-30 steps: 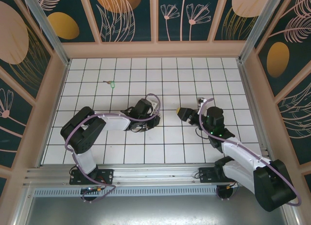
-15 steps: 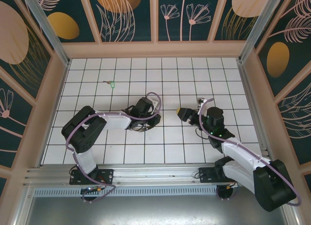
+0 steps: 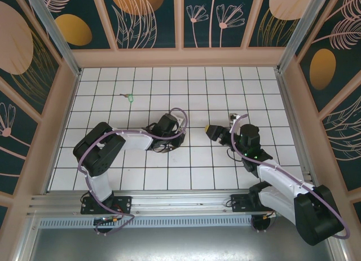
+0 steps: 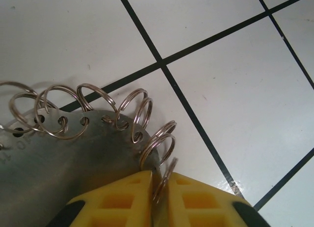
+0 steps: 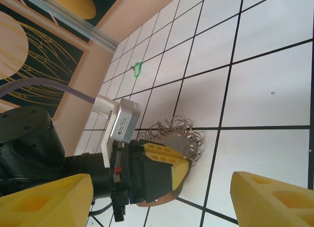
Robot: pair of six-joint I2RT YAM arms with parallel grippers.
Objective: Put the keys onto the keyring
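Observation:
The keyring point(image 4: 59, 158) is a flat grey disc with holes round its rim, each carrying a silvery split ring. It lies on the white tiles under my left gripper point(image 4: 158, 175), whose yellow fingers are closing on one split ring and the disc's edge. From above, the left gripper point(image 3: 168, 138) is low over the keyring point(image 3: 159, 149) at mid-table. The right wrist view has the keyring point(image 5: 194, 138) beside the left gripper point(image 5: 181, 168). The key point(image 3: 129, 96), tiny with a green head, lies alone at the far left; it is also the key point(image 5: 138, 67). My right gripper point(image 3: 221, 127) point(image 5: 162, 180) hovers open and holds nothing.
The white tiled floor point(image 3: 225, 92) is walled by pink frames and dark patterned panels point(image 3: 180, 18). Purple cables loop along both arms. Open tiles lie between the two grippers and around the green key.
My left gripper's fingers have closed in on the split ring, and its wrist has edged slightly right. The right arm and the key have not moved.

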